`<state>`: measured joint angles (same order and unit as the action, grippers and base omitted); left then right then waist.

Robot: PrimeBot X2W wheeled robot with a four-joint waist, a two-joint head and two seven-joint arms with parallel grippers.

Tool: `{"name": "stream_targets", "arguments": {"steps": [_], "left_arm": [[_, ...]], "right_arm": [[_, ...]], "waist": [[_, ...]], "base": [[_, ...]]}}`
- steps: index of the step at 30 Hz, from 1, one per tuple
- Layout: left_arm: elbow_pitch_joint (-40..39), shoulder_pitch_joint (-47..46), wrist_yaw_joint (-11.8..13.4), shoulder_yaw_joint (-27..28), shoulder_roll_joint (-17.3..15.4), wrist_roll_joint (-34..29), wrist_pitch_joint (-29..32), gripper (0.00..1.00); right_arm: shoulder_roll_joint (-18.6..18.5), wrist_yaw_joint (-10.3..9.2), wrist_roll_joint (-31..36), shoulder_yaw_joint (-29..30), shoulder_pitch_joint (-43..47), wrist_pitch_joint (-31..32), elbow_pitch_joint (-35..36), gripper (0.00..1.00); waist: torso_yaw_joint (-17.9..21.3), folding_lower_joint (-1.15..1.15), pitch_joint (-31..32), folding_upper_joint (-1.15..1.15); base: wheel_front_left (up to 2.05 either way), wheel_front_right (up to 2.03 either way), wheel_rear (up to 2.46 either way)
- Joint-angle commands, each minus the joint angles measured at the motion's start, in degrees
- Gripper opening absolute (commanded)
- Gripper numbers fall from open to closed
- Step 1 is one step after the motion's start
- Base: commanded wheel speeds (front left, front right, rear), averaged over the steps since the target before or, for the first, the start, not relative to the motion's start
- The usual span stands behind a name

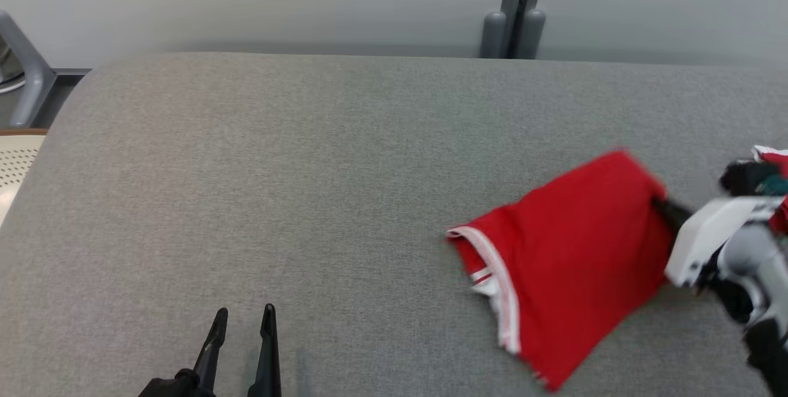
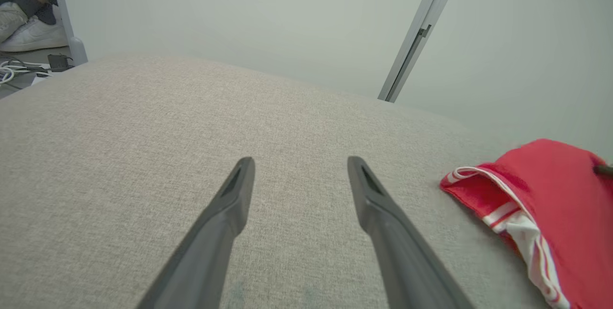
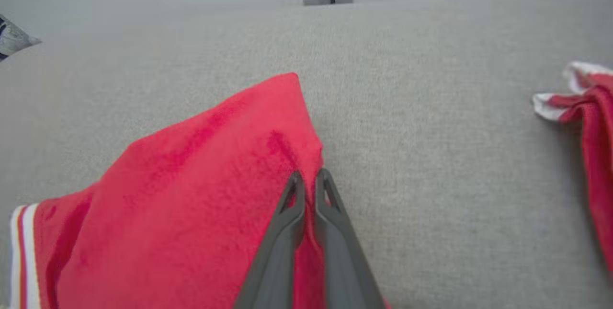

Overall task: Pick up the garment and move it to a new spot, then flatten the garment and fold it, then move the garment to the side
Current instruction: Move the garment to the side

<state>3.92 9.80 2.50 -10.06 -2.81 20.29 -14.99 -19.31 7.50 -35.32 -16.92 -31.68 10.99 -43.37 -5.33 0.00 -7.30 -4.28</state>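
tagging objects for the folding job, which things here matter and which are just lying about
In the job:
red garment
right claw, shut on the garment's edge
left claw, open, off the cloth

Lying about:
second red-and-white cloth
white shoes
cables
grey post

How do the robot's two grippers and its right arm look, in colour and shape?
The left gripper and the right gripper each have two long, dark grey fingers tapering to narrow, hollowed tips. The right wrist has a white shell over grey and black parts.
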Motion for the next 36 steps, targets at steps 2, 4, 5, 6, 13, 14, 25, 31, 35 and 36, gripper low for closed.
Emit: {"name": "stream_targets", "arguments": {"steps": [2, 4, 5, 6, 13, 14, 25, 31, 35, 36], "left_arm": [[-0.1, -1.2, -0.2, 0.2, -0.2, 0.1, -0.3, 1.00], [-0.1, -1.5, 0.0, 0.3, -0.2, 0.3, -0.3, 1.00], [-0.2, -1.7, 0.1, 0.2, -0.2, 0.4, -0.3, 1.00], [-0.2, -1.9, 0.1, 0.1, -0.2, 0.5, -0.3, 1.00], [-0.7, -2.4, 0.6, 0.1, -0.2, 1.9, -0.2, 1.00], [-0.8, -2.5, 0.6, 0.3, -0.2, 1.8, -0.3, 1.00], [0.2, -4.2, -0.6, 1.1, -0.2, -0.9, -0.3, 1.00], [0.0, -4.4, -0.2, 1.6, -0.2, -0.8, -0.3, 1.00], [-0.3, -3.1, 0.2, 2.2, -0.2, -0.7, -0.3, 1.00], [-0.4, -2.9, 0.2, 2.3, -0.2, -0.6, -0.3, 1.00]], "right_arm": [[-1.9, -0.02, -0.3, 0.1, -1.9, -0.7, 0.0, 0.00], [-3.8, -0.02, -0.3, 0.0, -5.0, -0.3, -0.1, 0.00], [-5.0, -0.02, -0.4, 0.2, -6.5, -0.3, -0.3, 0.00], [-6.0, -0.02, -0.5, 0.3, -7.5, 0.0, -0.5, 0.00], [-12.9, -0.02, -0.4, 2.2, -11.9, 1.0, -0.9, 0.00], [-13.7, -0.02, -0.3, 2.6, -12.2, 1.2, -0.9, 0.00], [-16.9, -0.02, 5.5, 7.3, -15.3, -1.9, -6.0, 1.00], [-17.5, -0.02, 15.9, 10.2, -16.2, -10.9, -9.1, 1.00], [-16.1, -0.02, 20.2, 13.9, -12.7, -18.9, -7.8, 1.00], [-15.4, -0.02, 20.8, 15.0, -11.4, -20.6, -7.2, 1.00]], "waist": [[1.0, 0.00, -0.7, -0.01], [1.7, 0.00, -1.1, -0.01], [2.0, 0.00, -1.3, -0.01], [2.3, 0.00, -1.5, -0.01], [4.1, 0.00, -2.8, -0.01], [4.5, 0.00, -3.1, -0.01], [7.1, 0.00, -4.6, -0.01], [7.2, 0.00, -4.5, -0.01], [6.9, 0.00, -3.4, -0.01], [6.8, 0.00, -2.9, -0.01]], "base": [[0.00, 0.00, 0.00], [0.00, 0.00, 0.00], [0.00, 0.00, 0.00], [0.00, 0.00, 0.00], [0.00, 0.00, 0.00], [0.00, 0.00, 0.00], [0.00, 0.00, 0.00], [0.00, 0.00, 0.00], [0.00, 0.00, 0.00], [0.00, 0.00, 0.00]]}}
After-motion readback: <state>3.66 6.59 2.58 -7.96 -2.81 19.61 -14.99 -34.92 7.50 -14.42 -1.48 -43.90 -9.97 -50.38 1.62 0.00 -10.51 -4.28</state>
